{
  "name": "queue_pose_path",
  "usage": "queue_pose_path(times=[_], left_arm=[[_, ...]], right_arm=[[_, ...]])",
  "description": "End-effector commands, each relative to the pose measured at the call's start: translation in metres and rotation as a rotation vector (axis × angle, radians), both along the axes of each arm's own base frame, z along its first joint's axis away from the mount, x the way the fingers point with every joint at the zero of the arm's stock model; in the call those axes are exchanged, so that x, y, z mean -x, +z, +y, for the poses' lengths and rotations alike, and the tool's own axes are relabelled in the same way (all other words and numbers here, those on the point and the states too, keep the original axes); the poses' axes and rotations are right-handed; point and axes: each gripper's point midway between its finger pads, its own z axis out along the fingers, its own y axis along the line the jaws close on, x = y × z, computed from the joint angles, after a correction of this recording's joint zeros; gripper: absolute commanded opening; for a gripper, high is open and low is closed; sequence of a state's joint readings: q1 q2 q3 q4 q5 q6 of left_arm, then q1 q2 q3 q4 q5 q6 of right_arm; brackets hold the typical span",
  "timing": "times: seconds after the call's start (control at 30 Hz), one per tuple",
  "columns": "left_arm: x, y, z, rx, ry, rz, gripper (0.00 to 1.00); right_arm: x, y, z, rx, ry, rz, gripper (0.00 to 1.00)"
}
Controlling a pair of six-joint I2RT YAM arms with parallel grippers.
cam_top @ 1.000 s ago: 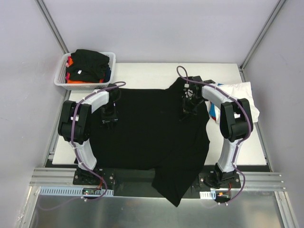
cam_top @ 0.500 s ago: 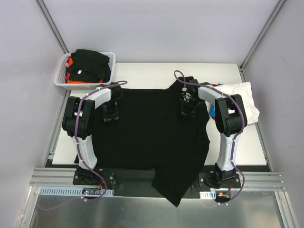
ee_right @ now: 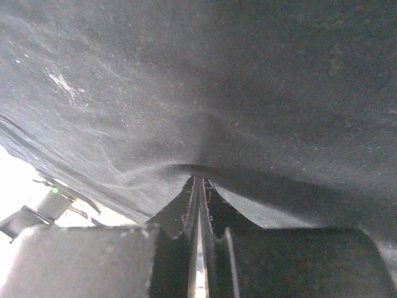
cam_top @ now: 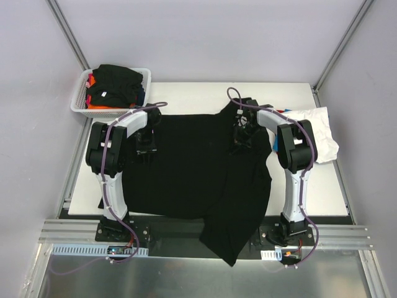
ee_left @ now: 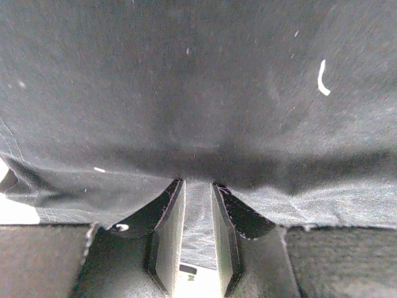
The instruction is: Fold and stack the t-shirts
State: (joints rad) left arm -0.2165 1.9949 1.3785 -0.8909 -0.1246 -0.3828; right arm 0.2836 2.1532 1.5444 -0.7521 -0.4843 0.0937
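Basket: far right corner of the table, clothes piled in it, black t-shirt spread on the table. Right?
Wrong side. The basket sits at the far left corner of the table, as the top external view shows. The rest holds: clothes are piled in it and the black t-shirt is spread on the table.
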Motion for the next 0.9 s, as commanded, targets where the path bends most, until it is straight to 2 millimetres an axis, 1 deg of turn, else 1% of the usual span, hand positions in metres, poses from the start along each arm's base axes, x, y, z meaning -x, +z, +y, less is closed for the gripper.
queue_pose_path(times=[0.0, 0.03, 0.07, 0.1, 0.13, 0.17, 0.2, 0.23, 0.3, 0.33, 0.37, 0.43, 0.53, 0.57, 0.6, 0.63, 0.67, 0.7, 0.73, 0.77, 0.8, 0.83, 0.87], left_arm=[[-0.046, -0.011, -0.012, 0.01, 0.026, -0.102, 0.24], [-0.049, -0.016, -0.014, 0.012, 0.032, -0.094, 0.24], [-0.059, -0.013, -0.019, 0.028, 0.034, -0.115, 0.24], [-0.062, -0.014, -0.021, 0.036, 0.035, -0.116, 0.24], [-0.066, -0.016, -0.022, 0.039, 0.036, -0.116, 0.25], [-0.074, -0.013, -0.024, 0.046, 0.035, -0.134, 0.25], [-0.078, -0.014, -0.025, 0.045, 0.031, -0.139, 0.25], [-0.081, -0.017, -0.025, 0.044, 0.025, -0.138, 0.25], [-0.093, -0.013, -0.026, 0.041, 0.016, -0.161, 0.25], [-0.095, -0.014, -0.025, 0.04, 0.01, -0.161, 0.26], [-0.1, -0.009, -0.027, 0.041, 0.004, -0.174, 0.26], [-0.105, -0.005, -0.027, 0.042, 0.004, -0.19, 0.26], [-0.11, 0.01, -0.026, 0.038, 0.012, -0.233, 0.28], [-0.112, 0.015, -0.025, 0.033, 0.015, -0.245, 0.3], [-0.114, 0.025, -0.024, 0.027, 0.019, -0.274, 0.31], [-0.118, 0.032, -0.024, 0.028, 0.022, -0.296, 0.31], [-0.12, 0.038, -0.024, 0.03, 0.02, -0.308, 0.33], [-0.12, 0.047, -0.025, 0.036, 0.019, -0.319, 0.34], [-0.124, 0.056, -0.026, 0.045, 0.023, -0.337, 0.34], [-0.123, 0.06, -0.027, 0.049, 0.025, -0.337, 0.35], [-0.118, 0.068, -0.029, 0.053, 0.021, -0.332, 0.35], [-0.115, 0.072, -0.03, 0.055, 0.018, -0.331, 0.35], [-0.11, 0.076, -0.03, 0.05, 0.012, -0.328, 0.35]], right_arm=[[-0.039, 0.006, 0.0, -0.022, -0.043, -0.07, 0.03], [-0.043, 0.003, 0.0, -0.019, -0.05, -0.069, 0.03], [-0.046, 0.002, 0.0, -0.018, -0.055, -0.069, 0.03], [-0.05, 0.001, -0.002, -0.017, -0.062, -0.07, 0.03], [-0.057, 0.005, -0.001, -0.02, -0.065, -0.087, 0.03], [-0.06, 0.0, -0.002, -0.017, -0.072, -0.078, 0.03], [-0.065, 0.001, -0.002, -0.016, -0.076, -0.088, 0.04], [-0.073, 0.003, -0.003, -0.015, -0.081, -0.105, 0.04], [-0.08, -0.002, -0.006, -0.014, -0.097, -0.097, 0.04], [-0.087, 0.002, -0.006, -0.018, -0.102, -0.115, 0.04], [-0.09, 0.003, -0.007, -0.021, -0.105, -0.121, 0.04], [-0.096, 0.006, -0.008, -0.029, -0.11, -0.134, 0.06], [-0.103, 0.023, -0.008, -0.05, -0.1, -0.179, 0.09], [-0.104, 0.03, -0.008, -0.052, -0.099, -0.195, 0.09], [-0.106, 0.039, -0.008, -0.053, -0.096, -0.219, 0.09], [-0.107, 0.045, -0.009, -0.054, -0.098, -0.232, 0.09], [-0.108, 0.049, -0.01, -0.056, -0.101, -0.239, 0.1], [-0.108, 0.059, -0.01, -0.061, -0.098, -0.259, 0.11], [-0.108, 0.064, -0.01, -0.064, -0.098, -0.266, 0.14], [-0.107, 0.069, -0.01, -0.067, -0.096, -0.267, 0.15], [-0.105, 0.075, -0.009, -0.076, -0.092, -0.269, 0.16], [-0.103, 0.083, -0.009, -0.081, -0.09, -0.279, 0.16], [-0.098, 0.087, -0.009, -0.083, -0.086, -0.269, 0.16]])
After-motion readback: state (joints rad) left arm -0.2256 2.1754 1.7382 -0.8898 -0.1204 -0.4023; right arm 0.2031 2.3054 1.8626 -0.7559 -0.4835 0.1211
